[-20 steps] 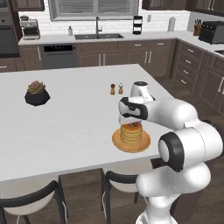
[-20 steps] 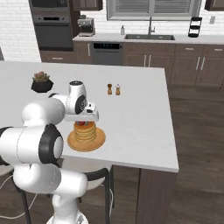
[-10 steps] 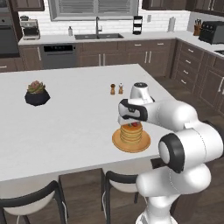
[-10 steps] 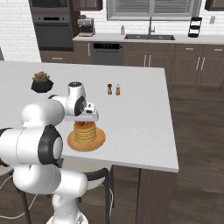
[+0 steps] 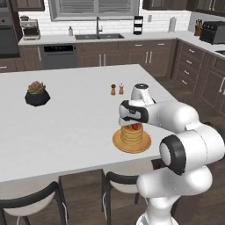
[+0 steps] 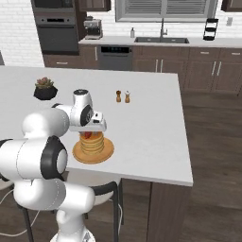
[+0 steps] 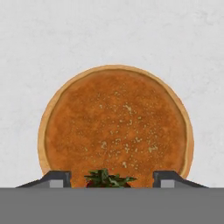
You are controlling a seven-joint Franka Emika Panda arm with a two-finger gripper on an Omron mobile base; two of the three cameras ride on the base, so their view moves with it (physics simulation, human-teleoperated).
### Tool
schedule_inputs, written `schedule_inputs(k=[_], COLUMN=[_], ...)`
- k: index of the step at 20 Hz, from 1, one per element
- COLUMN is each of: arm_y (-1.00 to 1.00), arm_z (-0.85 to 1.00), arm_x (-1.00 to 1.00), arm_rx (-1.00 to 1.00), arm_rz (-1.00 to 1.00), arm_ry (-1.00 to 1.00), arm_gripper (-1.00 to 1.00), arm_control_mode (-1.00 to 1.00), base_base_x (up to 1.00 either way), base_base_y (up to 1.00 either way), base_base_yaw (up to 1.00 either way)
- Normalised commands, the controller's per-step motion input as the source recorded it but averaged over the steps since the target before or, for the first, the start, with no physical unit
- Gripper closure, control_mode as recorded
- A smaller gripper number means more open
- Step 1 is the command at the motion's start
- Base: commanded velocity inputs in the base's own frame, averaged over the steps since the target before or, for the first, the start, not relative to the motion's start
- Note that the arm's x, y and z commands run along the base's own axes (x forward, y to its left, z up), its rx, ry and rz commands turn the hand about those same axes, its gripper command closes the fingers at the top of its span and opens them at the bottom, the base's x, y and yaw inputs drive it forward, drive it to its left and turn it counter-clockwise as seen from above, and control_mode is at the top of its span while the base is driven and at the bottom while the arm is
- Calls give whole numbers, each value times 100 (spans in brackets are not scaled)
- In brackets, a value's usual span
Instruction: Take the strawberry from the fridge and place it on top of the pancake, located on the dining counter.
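The dining counter (image 5: 66, 127) spreads wide and white under the claw and out to every side of it, its near edge running just below the arm in the left base view and its far corner lying beyond and to the right of the claw in the right base view. Straight under the claw sits the orange-brown plate (image 5: 119, 144), and on it the pancake (image 5: 132, 135), a short golden-brown stack; from the hand view the pancake (image 7: 116, 124) lies directly ahead of the fingers, its round top speckled and ringed by the paler rim of the plate (image 7: 42, 144). The claw (image 5: 133, 123) hangs just above the stack, pointing down at it. Its fingertips (image 7: 57, 178) stand well apart, one on either side of the strawberry (image 7: 108, 179), with a clear gap between each tip and the fruit, so the claw is spread and grips nothing. The strawberry (image 5: 134, 126) rests on top of the pancake, right below the claw, its green leafy cap facing up toward the hand; in the right base view the strawberry (image 6: 87, 135) shows as a small red spot on the stack's top. Beyond the claw, farther across the counter, stand two small shakers (image 5: 117, 89) side by side.
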Motion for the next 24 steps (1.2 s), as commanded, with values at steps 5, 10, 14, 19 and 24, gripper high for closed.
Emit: schedule_inputs(k=[5,10,14,19,24], arm_y=[0,0,4,41,19], arm_z=[0,1,34,94,68], arm_x=[0,1,0,-8,-84], arm_rx=[0,0,-3,-9,-3], arm_rz=[0,0,0,2,0], arm_ry=[-1,0,-1,-11,-6], arm_gripper=[-100,-100,-100,-100,-100], arm_control_mode=[-100,-100,-100,-100,-100], base_base_x=[0,0,0,0,0], base_base_y=[0,0,0,0,0], base_base_yaw=[0,0,0,0,0])
